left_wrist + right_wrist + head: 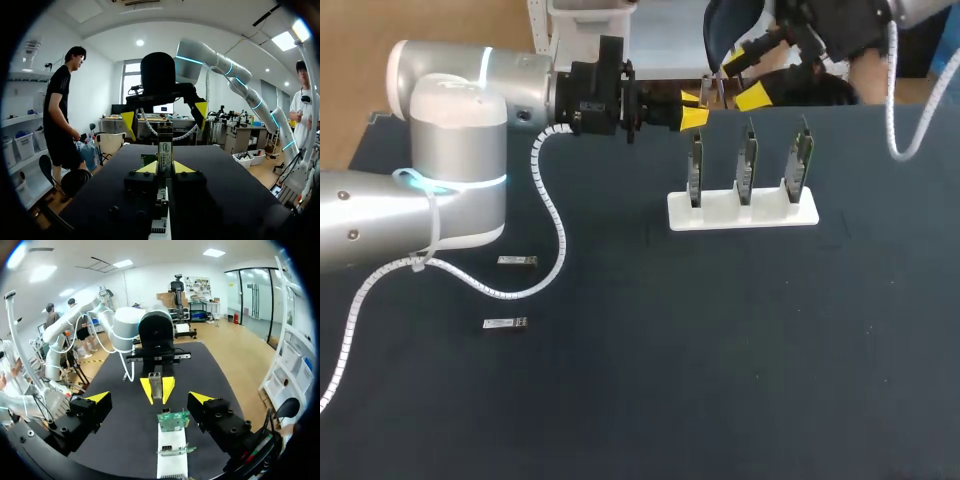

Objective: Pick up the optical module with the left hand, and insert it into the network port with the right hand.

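Optical module [155, 384] picked up already, clamped in the left end effector [694, 108] above the surface's [720, 350] far edge, facing the right end effector [750, 72], spread wide and empty; handover and insertion into a port board [748, 160] on the rack [742, 212] remaining.

A rack [740, 212] stands on the table [650, 400] toward its far edge, right of the middle, with three boards [747, 165] upright in it, side by side. Two loose modules [517, 261] lie apart near the left edge, one closer to the front edge than the other. Over the far edge, behind the rack's left end, the left gripper [695, 110] clasps an optical module [165, 152]. The right gripper [748, 75] faces it from beyond that edge, fingers spread wide.
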You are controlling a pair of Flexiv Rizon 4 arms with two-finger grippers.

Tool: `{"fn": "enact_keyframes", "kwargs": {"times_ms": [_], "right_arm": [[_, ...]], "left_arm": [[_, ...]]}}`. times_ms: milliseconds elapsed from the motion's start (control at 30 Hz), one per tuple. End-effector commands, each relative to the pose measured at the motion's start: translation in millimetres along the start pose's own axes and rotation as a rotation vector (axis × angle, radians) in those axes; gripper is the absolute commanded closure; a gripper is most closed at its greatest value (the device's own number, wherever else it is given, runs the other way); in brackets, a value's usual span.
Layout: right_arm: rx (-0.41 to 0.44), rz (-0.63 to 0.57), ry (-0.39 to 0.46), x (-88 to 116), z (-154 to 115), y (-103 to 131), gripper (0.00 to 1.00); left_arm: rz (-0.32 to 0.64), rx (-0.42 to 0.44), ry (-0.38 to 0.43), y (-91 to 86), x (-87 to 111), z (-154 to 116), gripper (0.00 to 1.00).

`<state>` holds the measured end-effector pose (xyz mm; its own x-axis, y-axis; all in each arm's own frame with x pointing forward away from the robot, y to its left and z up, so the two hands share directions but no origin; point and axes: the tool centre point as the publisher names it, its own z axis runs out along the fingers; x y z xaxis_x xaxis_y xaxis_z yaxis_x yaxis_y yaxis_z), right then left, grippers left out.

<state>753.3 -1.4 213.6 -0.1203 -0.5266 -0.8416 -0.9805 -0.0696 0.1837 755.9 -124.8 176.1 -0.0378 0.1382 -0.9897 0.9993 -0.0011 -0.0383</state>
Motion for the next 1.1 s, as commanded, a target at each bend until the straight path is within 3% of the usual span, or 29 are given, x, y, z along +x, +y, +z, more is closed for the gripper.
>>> {"fn": "enact_keyframes", "kwargs": {"times_ms": [33,233,1100], "right_arm": [[0.022,0.016,-0.007,-0.9,4.2,-4.8,0.0],[0.096,0.04,-0.029,-3.4,5.2,-7.3,0.0],[0.104,0.031,-0.015,-13.5,20.9,-0.4,0.0]], "left_arm": [[0.001,-0.005,-0.001,-1.3,0.3,0.1,1.0],[0.001,-0.005,-0.001,-1.3,0.3,0.1,1.0],[0.001,-0.005,-0.001,-1.3,0.3,0.1,1.0]]}}
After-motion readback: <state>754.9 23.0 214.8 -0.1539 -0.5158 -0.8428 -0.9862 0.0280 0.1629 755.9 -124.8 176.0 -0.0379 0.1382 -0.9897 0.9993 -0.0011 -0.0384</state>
